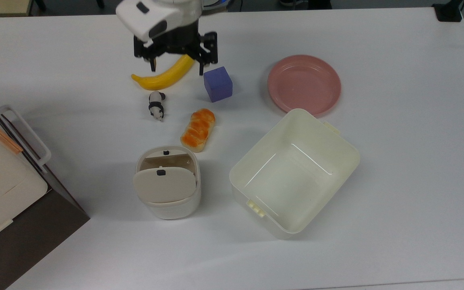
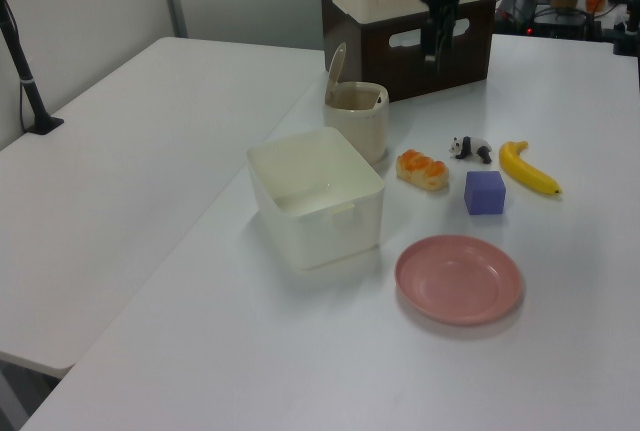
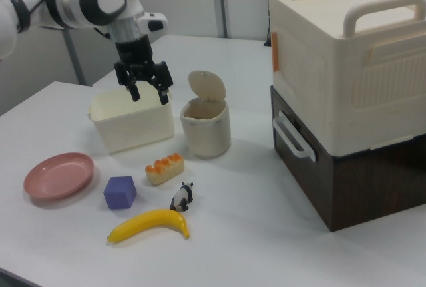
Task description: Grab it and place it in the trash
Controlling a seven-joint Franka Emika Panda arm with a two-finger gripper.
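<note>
White table; lid-up trash well apart from raised, spread-fingered gripper.

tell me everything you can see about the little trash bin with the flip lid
The trash bin is small, cream-white and rounded, and looks like smooth plastic. It stands upright on the white table. Its swing lid is tipped up, leaving the mouth open, and bears a small dark button. The inside looks tan. It stands apart from the bread roll and the larger tub; nothing touches it.
</note>
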